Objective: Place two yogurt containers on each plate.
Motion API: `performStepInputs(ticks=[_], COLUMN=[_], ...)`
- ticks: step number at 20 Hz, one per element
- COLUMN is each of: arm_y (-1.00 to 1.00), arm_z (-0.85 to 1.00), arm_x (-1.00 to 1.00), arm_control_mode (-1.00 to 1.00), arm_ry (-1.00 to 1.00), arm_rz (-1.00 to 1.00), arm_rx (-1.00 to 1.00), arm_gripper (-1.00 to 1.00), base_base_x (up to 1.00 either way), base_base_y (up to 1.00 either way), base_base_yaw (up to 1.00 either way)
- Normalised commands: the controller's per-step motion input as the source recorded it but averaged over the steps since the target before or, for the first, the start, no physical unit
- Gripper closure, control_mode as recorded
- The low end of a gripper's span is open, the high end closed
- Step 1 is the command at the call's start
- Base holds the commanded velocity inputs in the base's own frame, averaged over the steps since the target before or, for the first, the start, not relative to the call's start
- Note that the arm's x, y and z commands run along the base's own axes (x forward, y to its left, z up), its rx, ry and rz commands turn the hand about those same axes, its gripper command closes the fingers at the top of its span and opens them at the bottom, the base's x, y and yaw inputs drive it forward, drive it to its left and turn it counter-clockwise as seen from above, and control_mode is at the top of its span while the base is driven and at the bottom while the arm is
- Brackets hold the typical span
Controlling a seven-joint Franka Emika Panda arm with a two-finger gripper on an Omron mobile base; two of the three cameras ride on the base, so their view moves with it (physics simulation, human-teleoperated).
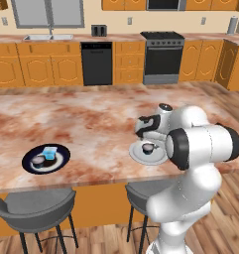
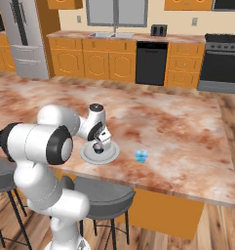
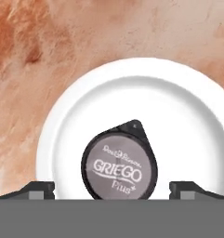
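Grey plate (image 3: 187, 116), dark yogurt cup (image 3: 119, 160) near centre

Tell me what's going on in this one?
A white arm is sorting yogurt cups onto two plates on a kitchen island. Its pincer hangs open just above the grey plate, straddling a dark cup that sits on it. The dark plate already holds a dark cup and a blue cup. One more blue cup waits on the counter beside the grey plate.
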Motion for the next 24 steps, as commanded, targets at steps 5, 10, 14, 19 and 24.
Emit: performStepInputs(ticks=[5, 10, 14, 19, 24], arm_y=[-0.45, -0.73, -0.78, -0.63, -0.50], arm_z=[0.47, 0.18, 0.10, 0.00, 0.05], arm_x=[-0.27, -0.59, -0.57, -0.32, -0.01], arm_control_mode=[-1.00, -1.00, -1.00, -1.00, -1.00], arm_ry=[0.15, 0.15, 0.00, -0.01, -0.04], arm_rz=[0.00, 0.20, 0.33, 0.36, 0.10], arm_rx=[-0.08, -0.08, -0.02, 0.00, 0.00], arm_gripper=[-1.00, -1.00, -1.00, -1.00, -1.00], base_base_x=[0.00, 0.00, 0.00, 0.00, 0.00], base_base_y=[0.00, 0.00, 0.00, 0.00, 0.00], base_base_yaw=[0.00, 0.00, 0.00, 0.00, 0.00])
